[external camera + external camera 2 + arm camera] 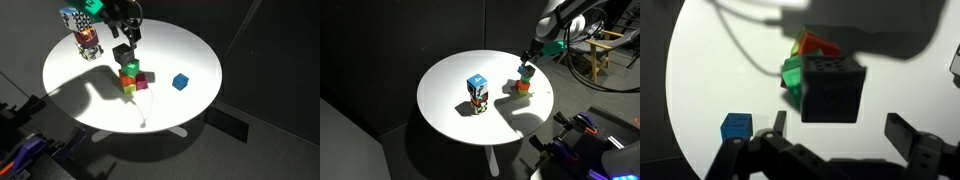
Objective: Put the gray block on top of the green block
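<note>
Most of the task looks done: the small dark-gray cube [830,88] seems to sit on the bright green cube [792,78], with the pincer [835,125] released above it and only its retreat remaining.

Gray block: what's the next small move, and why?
Probably raise the hand straight up. In the wrist view the gray block sits over the green block with gaps to both fingers, so it looks released; sideways motion might knock it off.
</note>
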`<state>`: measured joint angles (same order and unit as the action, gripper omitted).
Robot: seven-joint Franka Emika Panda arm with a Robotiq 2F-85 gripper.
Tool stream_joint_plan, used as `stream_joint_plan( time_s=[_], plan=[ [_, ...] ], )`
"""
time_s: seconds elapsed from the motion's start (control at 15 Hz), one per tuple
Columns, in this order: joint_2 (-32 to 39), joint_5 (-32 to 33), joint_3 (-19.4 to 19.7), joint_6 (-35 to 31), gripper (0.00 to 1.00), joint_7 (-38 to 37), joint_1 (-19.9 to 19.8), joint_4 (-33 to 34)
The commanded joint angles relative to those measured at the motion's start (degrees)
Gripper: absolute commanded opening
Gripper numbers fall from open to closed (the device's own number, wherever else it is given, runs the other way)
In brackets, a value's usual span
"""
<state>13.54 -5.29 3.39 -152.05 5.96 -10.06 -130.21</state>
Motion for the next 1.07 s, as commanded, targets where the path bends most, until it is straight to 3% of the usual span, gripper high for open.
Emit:
stream_joint_plan(
  time_s=[0.0,0.4,0.67,1.0],
  plan=[
    [-4.68,-1.41,-0.02,0.37,1.00,2.00,0.04,-3.86],
    [-11.28,1.21,1.29,1.09,1.00,0.14,0.97,-9.83],
    [-15.57,6.70,2.17,2.64,1.00,-3.71,1.55,-13.60],
    [-21.01,11.63,1.65,9.60,1.00,-7.50,1.60,-16.40]
  ],
)
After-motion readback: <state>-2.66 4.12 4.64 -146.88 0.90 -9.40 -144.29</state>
